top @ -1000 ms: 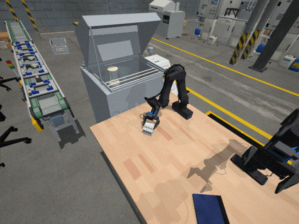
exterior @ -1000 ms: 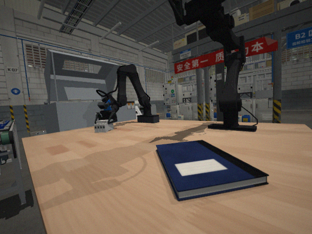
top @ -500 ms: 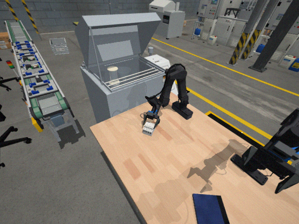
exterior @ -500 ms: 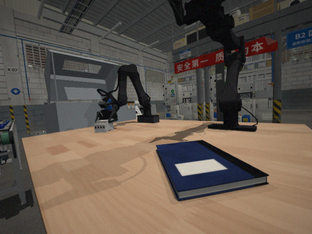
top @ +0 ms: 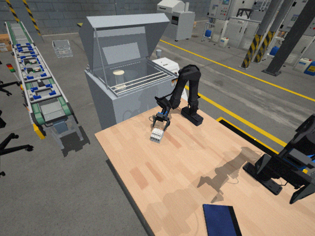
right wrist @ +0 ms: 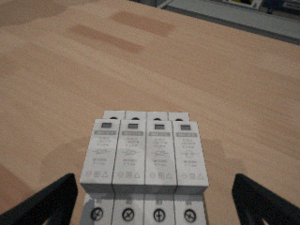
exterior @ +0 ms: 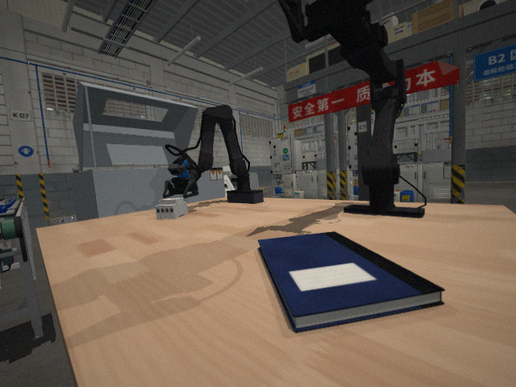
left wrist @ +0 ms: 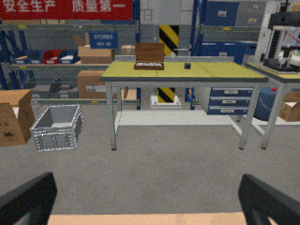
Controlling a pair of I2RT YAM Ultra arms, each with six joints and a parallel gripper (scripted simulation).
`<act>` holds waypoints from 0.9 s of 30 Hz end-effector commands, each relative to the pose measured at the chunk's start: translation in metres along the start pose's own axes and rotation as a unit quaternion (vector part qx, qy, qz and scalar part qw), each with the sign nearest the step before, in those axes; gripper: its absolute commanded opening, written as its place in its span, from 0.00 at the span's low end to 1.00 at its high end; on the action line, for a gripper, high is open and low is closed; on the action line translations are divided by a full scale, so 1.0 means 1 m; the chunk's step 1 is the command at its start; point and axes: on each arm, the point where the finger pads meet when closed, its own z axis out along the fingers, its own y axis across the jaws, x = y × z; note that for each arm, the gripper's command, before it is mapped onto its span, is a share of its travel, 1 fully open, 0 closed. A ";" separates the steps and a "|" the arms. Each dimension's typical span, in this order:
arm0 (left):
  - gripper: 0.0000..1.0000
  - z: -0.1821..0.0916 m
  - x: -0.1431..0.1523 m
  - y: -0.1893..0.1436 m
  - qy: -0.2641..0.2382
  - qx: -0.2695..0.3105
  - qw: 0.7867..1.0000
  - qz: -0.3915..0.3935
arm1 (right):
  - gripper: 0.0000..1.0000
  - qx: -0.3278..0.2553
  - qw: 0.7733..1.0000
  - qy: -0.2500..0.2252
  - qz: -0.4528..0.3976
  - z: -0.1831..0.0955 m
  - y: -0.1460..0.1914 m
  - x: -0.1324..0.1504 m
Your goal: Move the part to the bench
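white part (top: 156,134) (exterior: 171,208) (right wrist: 144,157) on bench (top: 177,162) (exterior: 200,266) (right wrist: 225,94), r end effector (top: 161,124) (exterior: 181,194) (right wrist: 155,202) open nr it

Beside the work area: blue book (top: 220,220) (exterior: 333,276), conveyor (top: 51,109).
Flat, white label on cover, dark spine; red banner (exterior: 316,107) (left wrist: 66,9) overhead, white lettering.

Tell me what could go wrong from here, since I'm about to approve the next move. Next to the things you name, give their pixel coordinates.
The right tool (top: 160,125) (exterior: 180,194) (right wrist: 154,182) stands open close behind the white part (top: 156,134) (exterior: 171,208) (right wrist: 144,157), so a sideways swing might knock it. Lifting away, the arm could bump the open cabinet (top: 132,109) (exterior: 137,187) behind it, perhaps jarring the rods (top: 142,81) from their places.
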 end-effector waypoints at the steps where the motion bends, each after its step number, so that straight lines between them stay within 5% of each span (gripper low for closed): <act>1: 1.00 -0.007 -0.019 -0.001 -0.022 -0.002 1.000 0.002 | 0.89 -0.021 1.000 0.002 -0.007 -0.018 0.004 -0.005; 10: 1.00 -0.007 -0.019 -0.001 -0.022 -0.002 1.000 0.002 | 0.89 -0.024 1.000 0.003 -0.003 -0.047 0.013 0.001; 27: 1.00 -0.007 -0.019 -0.001 -0.022 -0.002 1.000 0.002 | 0.89 -0.008 1.000 -0.011 -0.027 -0.038 -0.003 -0.020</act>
